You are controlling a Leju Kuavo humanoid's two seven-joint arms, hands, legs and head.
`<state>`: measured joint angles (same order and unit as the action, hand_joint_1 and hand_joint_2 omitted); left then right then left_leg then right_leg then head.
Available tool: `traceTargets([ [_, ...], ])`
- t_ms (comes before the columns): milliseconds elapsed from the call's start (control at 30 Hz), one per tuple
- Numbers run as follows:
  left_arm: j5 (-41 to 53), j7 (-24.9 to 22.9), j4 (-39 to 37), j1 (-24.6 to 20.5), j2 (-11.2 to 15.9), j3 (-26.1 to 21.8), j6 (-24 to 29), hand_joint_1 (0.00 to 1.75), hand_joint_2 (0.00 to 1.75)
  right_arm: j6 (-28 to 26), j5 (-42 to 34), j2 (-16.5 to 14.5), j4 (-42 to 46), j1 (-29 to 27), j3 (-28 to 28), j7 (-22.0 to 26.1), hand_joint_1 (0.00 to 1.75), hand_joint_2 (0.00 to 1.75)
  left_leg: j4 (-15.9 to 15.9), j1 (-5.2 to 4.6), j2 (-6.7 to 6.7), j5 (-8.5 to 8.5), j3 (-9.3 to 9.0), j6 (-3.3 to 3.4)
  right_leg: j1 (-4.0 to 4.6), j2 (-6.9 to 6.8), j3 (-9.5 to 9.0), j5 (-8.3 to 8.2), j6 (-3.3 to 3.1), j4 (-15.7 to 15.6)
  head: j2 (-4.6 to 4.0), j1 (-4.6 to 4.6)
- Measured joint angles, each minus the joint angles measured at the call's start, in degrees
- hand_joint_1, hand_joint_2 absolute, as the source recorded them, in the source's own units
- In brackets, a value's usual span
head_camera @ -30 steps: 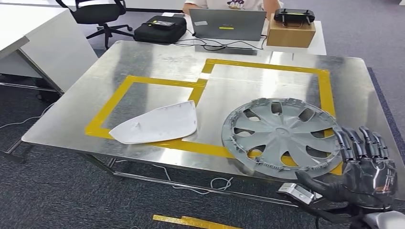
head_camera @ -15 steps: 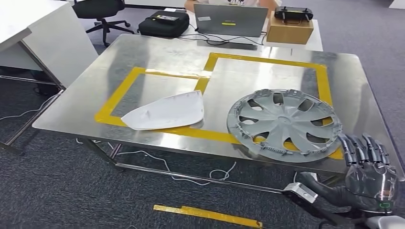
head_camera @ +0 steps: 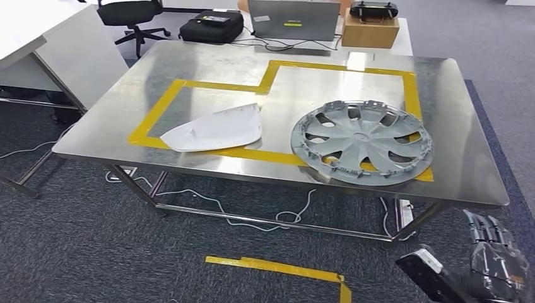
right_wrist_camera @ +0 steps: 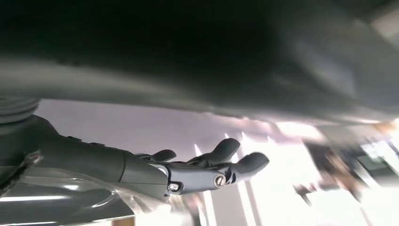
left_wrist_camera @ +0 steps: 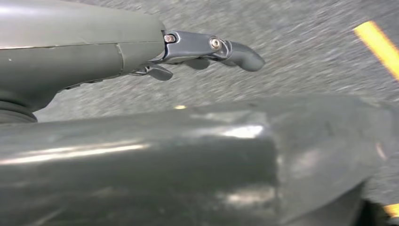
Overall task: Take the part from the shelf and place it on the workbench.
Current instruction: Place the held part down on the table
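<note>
My right hand [head_camera: 495, 265] hung low beside me, down past the near right corner of the workbench [head_camera: 467, 170] and below its top, with the grey carpet [head_camera: 94, 252] under it. It held nothing and touched nothing. From my head I saw its back and its dark fingers [head_camera: 486, 228] lying side by side, pointing up toward the table edge; in the right wrist view the fingers [right_wrist_camera: 226, 149] reached out loosely, a little curved and apart from the thumb, so the hand was slack and open rather than closed.

My left hand [left_wrist_camera: 188, 49] showed at its own wrist, over blurred carpet with a yellow strip of tape [left_wrist_camera: 379, 47] on it. Its fingers [left_wrist_camera: 240, 54] stretched forward, only lightly bent, with nothing between them, so it too was open and empty.

The part, a grey wheel cover [head_camera: 362, 149], lay flat on the steel workbench, on the right side, its near rim resting across the yellow tape outline [head_camera: 410, 95]. A white mirror shell [head_camera: 214, 130] lay to its left, close but apart from it, also overlapping the tape. Beyond the bench stood a laptop [head_camera: 293, 19], a cardboard box [head_camera: 370, 30] and a black bag [head_camera: 211, 28].
</note>
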<state>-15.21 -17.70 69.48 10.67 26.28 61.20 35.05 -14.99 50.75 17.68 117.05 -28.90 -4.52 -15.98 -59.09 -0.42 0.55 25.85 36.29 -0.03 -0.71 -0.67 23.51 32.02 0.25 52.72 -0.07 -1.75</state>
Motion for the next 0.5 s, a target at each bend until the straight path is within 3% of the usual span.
traceTargets([
  [67, -0.75, -0.3, 0.36, 0.19, 0.19, 0.34, 0.87, 0.0, 0.0, 1.95, -4.76, -2.41, -2.14, -2.66, 1.75, 0.34, 0.0, 0.0, -6.15, 0.37, -0.11, 6.34, 1.01, -0.77, -0.04, -0.2, 1.36, -1.06, -0.46, 0.26, 0.0, 0.15],
  [100, -1.13, -0.34, 0.5, 0.2, 0.26, 0.57, 1.34, 0.0, 0.0, 3.07, -6.58, -3.88, -3.47, -3.89, 2.83, 0.63, 0.0, 0.0, -9.86, 0.53, -0.11, 8.56, 1.37, -1.06, -0.03, -0.28, 2.19, -1.55, -0.5, 0.53, 0.0, 0.19],
  [133, -1.57, -0.37, 0.64, 0.18, 0.32, 0.83, 1.83, 0.0, 0.0, 4.3, -7.94, -5.45, -4.91, -5.04, 3.98, 1.01, 0.0, 0.0, -12.69, 0.66, -0.11, 9.32, 1.3, -1.25, -0.01, -0.34, 3.15, -2.01, -0.46, 0.92, 0.0, 0.17],
  [167, -2.02, -0.38, 0.78, 0.17, 0.39, 1.08, 2.35, 0.0, 0.0, 5.5, -8.88, -7.07, -6.42, -6.05, 5.2, 1.5, 0.0, 0.0, -13.99, 0.77, -0.12, 8.72, 0.58, -1.36, 0.0, -0.38, 4.05, -2.43, -0.39, 1.4, 0.0, 0.18],
  [200, -2.5, -0.37, 0.93, 0.17, 0.49, 1.33, 2.88, 0.0, 0.0, 6.64, -9.31, -8.76, -7.88, -6.9, 6.44, 1.99, 0.0, 0.0, -13.16, 0.86, -0.14, 7.16, -0.99, -1.36, -0.01, -0.39, 4.96, -2.79, -0.3, 1.96, 0.0, 0.17],
  [267, -3.28, -0.33, 1.2, 0.13, 0.85, 1.81, 3.87, 0.0, 0.0, 8.78, -8.82, -12.46, -10.52, -8.23, 8.9, 2.68, 0.0, 0.0, -6.32, 0.91, -0.47, 4.71, -6.28, -1.04, 0.03, -0.28, 6.63, -3.43, 0.01, 3.11, 0.0, 0.2],
  [333, -3.86, -0.3, 1.51, 0.04, 1.34, 2.44, 4.6, 0.0, 0.0, 11.47, -7.76, -16.61, -12.88, -8.99, 11.41, 2.88, 0.0, 0.0, 1.0, 0.77, -1.01, 5.05, -10.72, -0.42, 0.13, -0.15, 8.0, -4.22, 0.54, 3.9, 0.0, 0.14],
  [367, -4.12, -0.3, 1.65, 0.01, 1.57, 2.75, 4.81, 0.0, 0.0, 12.98, -7.42, -18.55, -13.98, -9.22, 12.61, 2.9, 0.0, 0.0, 2.85, 0.62, -1.2, 5.61, -11.53, -0.13, 0.13, -0.11, 8.5, -4.71, 0.85, 4.04, 0.0, 0.12],
  [433, -4.5, -0.27, 1.83, 0.0, 1.84, 3.25, 4.97, 0.0, 0.0, 16.02, -7.37, -21.95, -16.01, -9.64, 14.86, 3.12, 0.0, 0.0, 3.73, 0.53, -1.07, 5.35, -11.04, 0.55, 0.02, 0.04, 9.22, -5.38, 1.52, 4.18, 0.0, 0.13],
  [467, -4.61, -0.24, 1.9, -0.05, 1.93, 3.51, 5.01, 0.0, 0.0, 17.38, -7.41, -23.49, -16.99, -9.83, 15.99, 3.34, 0.0, 0.0, 3.94, 0.57, -0.89, 4.89, -10.49, 1.03, -0.03, 0.18, 9.76, -4.64, 1.78, 4.7, 0.0, 0.09],
  [500, -4.67, -0.21, 1.96, -0.11, 1.99, 3.73, 5.02, 0.0, 0.0, 18.74, -7.38, -24.88, -17.91, -9.92, 17.12, 3.65, 0.0, 0.0, 4.11, 0.64, -0.65, 4.31, -9.83, 1.55, -0.05, 0.31, 10.45, -2.85, 1.94, 6.1, 0.0, 0.04],
])
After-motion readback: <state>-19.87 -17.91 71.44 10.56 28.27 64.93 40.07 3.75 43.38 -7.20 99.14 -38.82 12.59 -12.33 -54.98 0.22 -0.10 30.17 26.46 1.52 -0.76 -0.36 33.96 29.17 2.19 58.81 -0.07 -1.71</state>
